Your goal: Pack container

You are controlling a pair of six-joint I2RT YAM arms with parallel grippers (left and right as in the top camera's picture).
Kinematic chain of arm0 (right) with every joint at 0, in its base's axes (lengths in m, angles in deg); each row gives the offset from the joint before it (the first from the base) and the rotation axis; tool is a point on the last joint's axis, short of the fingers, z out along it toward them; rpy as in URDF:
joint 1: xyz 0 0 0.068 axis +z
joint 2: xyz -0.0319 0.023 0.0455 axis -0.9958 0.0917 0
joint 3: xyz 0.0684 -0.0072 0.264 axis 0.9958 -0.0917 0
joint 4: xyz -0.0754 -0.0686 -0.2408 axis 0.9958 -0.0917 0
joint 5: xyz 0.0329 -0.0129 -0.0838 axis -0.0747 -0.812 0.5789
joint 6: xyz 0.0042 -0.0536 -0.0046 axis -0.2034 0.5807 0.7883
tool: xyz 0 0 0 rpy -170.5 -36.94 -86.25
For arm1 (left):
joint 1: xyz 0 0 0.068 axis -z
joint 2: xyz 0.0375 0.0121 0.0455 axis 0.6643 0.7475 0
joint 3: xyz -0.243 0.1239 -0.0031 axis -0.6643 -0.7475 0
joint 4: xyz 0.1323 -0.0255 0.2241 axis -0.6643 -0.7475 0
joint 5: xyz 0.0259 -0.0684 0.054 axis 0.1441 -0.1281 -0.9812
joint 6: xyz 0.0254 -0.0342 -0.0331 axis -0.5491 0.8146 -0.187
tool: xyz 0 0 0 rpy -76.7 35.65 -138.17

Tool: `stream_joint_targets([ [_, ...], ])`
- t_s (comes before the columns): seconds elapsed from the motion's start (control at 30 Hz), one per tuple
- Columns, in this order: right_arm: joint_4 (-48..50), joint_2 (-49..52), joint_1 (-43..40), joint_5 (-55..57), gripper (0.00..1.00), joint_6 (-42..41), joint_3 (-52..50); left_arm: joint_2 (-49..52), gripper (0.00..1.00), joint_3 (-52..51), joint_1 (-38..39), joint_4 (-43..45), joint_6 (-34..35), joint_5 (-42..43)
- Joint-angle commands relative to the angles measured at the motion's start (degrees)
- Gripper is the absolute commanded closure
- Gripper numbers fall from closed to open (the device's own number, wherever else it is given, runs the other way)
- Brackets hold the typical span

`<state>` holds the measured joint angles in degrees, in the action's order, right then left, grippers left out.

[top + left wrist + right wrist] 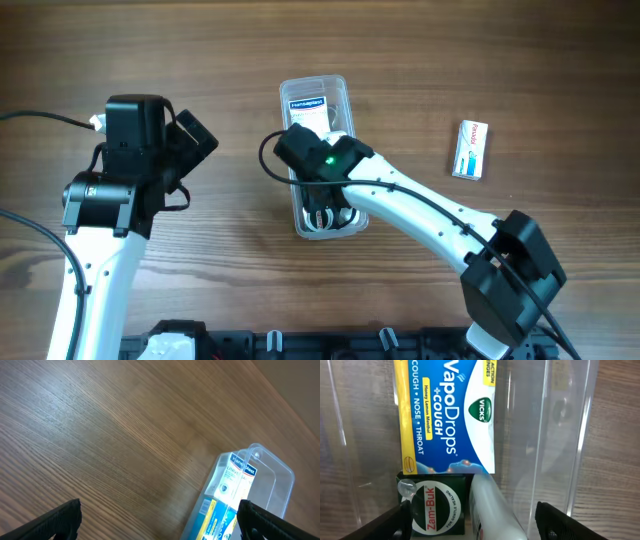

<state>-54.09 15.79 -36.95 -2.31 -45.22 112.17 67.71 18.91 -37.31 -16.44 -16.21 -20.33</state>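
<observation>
The container (340, 90), a long clear tub, lies at the table's middle. A white and blue plaster box (308, 108) rests in its far end. My right gripper (325, 215) reaches down into the near end. In the right wrist view its jaws (470, 525) stand open inside the clear walls (555, 435), astride a green Zam-Buk box (437, 505) and a white tube (495, 510); neither finger presses on them. A blue VapoDrops box (447, 410) lies just beyond. My left gripper (198, 135) hovers open to the tub's left, empty (160, 525), with the container (275, 480) at its right finger.
A small white, blue and green box (470, 150) lies on the wood at the right, apart from the tub. The arm bases stand along the table's near edge (320, 345). A black cable (40, 120) runs in from the left.
</observation>
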Motion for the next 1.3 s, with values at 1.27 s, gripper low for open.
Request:
stream_joint_targets([
  [1.27, -11.19, -7.37, -29.14, 8.44, 0.1, 7.8, 16.9, -0.57, 0.0, 0.94, -0.35, 0.07, -0.74, -1.16],
])
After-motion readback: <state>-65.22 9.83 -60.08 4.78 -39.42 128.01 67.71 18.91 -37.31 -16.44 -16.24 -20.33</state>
